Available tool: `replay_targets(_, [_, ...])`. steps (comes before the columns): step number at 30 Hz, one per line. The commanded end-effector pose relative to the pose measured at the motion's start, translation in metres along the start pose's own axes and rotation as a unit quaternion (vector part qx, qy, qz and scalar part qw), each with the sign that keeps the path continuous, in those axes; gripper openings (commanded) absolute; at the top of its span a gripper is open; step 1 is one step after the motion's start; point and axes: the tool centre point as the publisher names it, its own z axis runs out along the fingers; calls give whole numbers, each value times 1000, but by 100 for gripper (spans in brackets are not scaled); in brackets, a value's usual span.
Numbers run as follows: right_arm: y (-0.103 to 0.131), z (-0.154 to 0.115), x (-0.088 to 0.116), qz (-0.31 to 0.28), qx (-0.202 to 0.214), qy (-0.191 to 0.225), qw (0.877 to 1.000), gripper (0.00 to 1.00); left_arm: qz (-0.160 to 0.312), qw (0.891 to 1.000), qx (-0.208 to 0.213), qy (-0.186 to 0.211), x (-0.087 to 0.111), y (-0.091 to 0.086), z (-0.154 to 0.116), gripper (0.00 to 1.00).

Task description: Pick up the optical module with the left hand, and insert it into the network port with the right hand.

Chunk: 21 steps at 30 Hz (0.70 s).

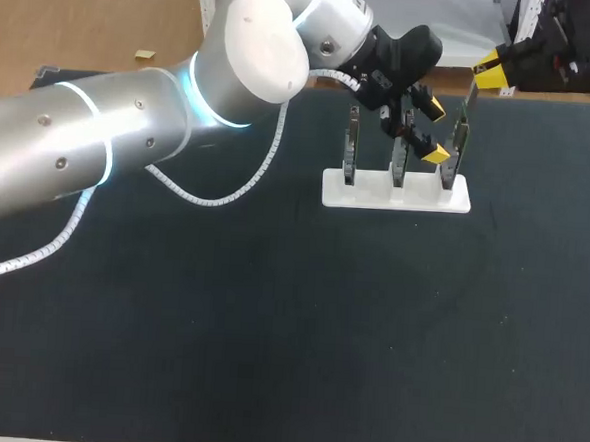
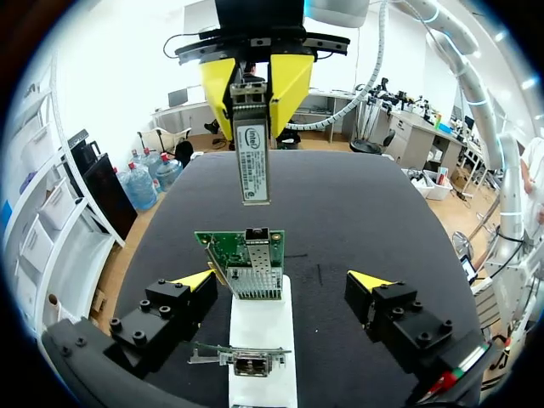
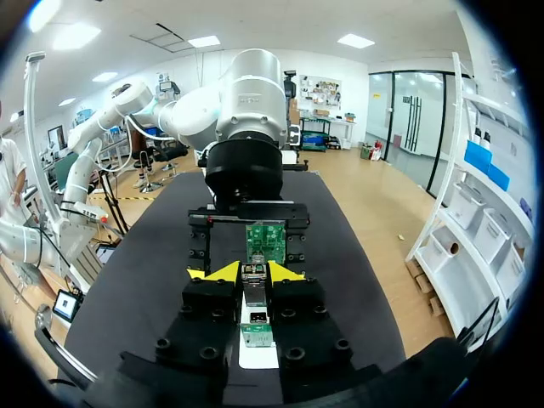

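Note:
The optical module (image 2: pixel 252 161), a slim silver bar with a white label, hangs upright from my right gripper (image 2: pixel 253 106), which is shut on its upper end. It hovers just above and beyond a green network card (image 2: pixel 242 246) with a metal port (image 2: pixel 255 276), standing on the white rack (image 1: pixel 397 192). My left gripper (image 2: pixel 282 280) is open, one finger on each side of that card without touching it. In the right wrist view the module (image 3: pixel 255 293) sits between my right gripper's (image 3: pixel 254 274) yellow tips, with the green card (image 3: pixel 266 242) ahead. My left gripper (image 1: pixel 436 131) is by the rack's right end.
The white rack holds three upright cards in a row; one of them stands nearer the left wrist. My left arm (image 1: pixel 130 141) stretches across the mat's back left. Dark mat (image 1: pixel 288 331) spreads out in front of the rack.

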Motion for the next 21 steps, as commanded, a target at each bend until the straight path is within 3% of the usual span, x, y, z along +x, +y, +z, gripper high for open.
replay_targets(1, [1,0,0,-1,2,0,1000,0,-2,1000,2,5,-2,4,1,100])
replay_targets(21, [2,1,3,-21,-2,11,1000,0,-9,1000,-2,9,-2,6,3,100])
